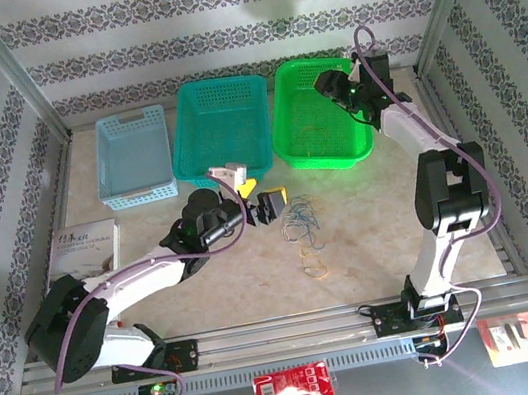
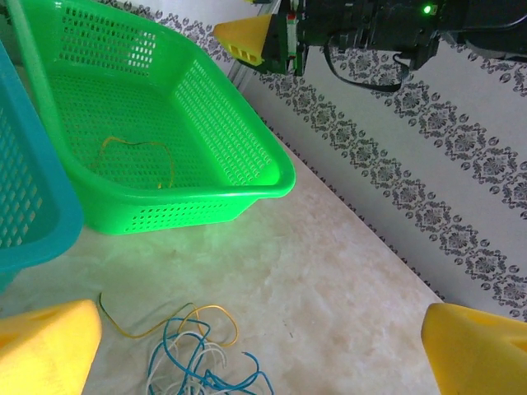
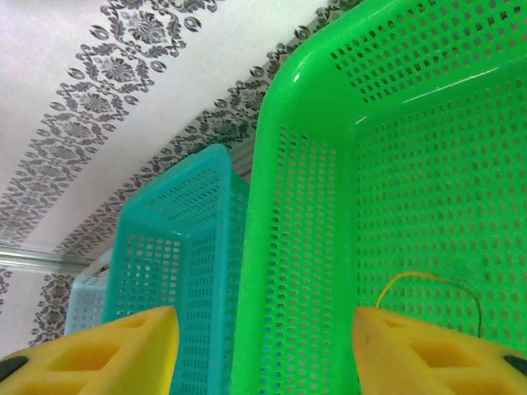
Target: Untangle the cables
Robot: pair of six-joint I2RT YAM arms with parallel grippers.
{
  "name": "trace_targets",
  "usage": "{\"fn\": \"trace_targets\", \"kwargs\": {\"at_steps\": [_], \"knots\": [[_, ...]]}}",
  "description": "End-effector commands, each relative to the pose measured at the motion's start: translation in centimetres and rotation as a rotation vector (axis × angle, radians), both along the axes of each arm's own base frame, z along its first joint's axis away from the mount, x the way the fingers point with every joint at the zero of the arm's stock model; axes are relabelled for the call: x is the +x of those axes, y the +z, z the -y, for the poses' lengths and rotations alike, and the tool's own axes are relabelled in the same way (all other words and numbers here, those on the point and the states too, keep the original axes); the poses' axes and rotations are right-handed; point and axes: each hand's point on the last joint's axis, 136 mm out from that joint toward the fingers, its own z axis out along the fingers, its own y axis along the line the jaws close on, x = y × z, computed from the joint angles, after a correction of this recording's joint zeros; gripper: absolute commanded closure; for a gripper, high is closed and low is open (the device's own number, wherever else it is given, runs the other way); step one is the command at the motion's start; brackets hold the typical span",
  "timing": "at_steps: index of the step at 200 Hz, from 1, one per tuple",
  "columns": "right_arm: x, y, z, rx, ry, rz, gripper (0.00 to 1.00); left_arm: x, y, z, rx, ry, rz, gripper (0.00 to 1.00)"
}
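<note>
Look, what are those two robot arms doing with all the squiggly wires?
They are sorting a tangle of thin wires. The right gripper hangs open and empty over the green basket, where one yellow wire lies. The left gripper, open too, hovers beside that tangle of blue, white and yellow wires on the table. Most of the pile is not yet pulled apart.

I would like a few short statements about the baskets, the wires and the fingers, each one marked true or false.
1. A yellow wire lies in the green basket. True.
2. The teal basket stands between the light blue basket and the green one. True.
3. The left fingers are shut on a blue wire. False: they are wide open and hold nothing.
4. The tangled cables lie inside the teal basket. False: they lie on the table, before the baskets.
</note>
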Motion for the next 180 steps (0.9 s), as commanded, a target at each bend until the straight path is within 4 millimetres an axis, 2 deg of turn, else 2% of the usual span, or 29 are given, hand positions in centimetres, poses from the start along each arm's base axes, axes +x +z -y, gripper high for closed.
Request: {"fn": "trace_targets", "kwargs": {"at_steps": [1, 35, 60, 92, 109, 123, 145, 180], "knots": [[-1.7, 5.0, -0.8, -0.015, 0.037, 0.118, 0.42, -0.6, -0.4, -0.1, 0.007, 0.003, -0.016, 0.00], [-5.1, 6.6, -2.2, -0.038, 0.075, 0.160, 0.42, -0.6, -1.0, -0.2, 0.011, 0.008, -0.029, 0.00], [-8.2, 6.8, -4.1, -0.062, 0.123, 0.177, 0.42, -0.5, -1.5, -0.4, 0.019, 0.024, -0.043, 0.00], [-13.3, 4.8, -6.9, -0.105, 0.197, 0.160, 0.41, -0.5, -2.7, -1.1, 0.039, 0.051, -0.076, 0.00], [-16.8, 2.6, -8.4, -0.120, 0.234, 0.129, 0.42, -0.6, -3.7, -1.5, 0.058, 0.073, -0.100, 0.00], [-20.0, -0.4, -9.6, -0.145, 0.269, 0.073, 0.42, -0.7, -4.3, -1.9, 0.071, 0.083, -0.120, 0.00], [-24.7, -4.1, -11.0, -0.169, 0.296, 0.016, 0.43, -1.0, -5.0, -2.4, 0.083, 0.095, -0.139, 0.00], [-31.5, -10.2, -10.8, -0.264, 0.287, -0.110, 0.45, -1.3, -5.6, -3.4, 0.098, 0.131, -0.158, 0.00]]}}
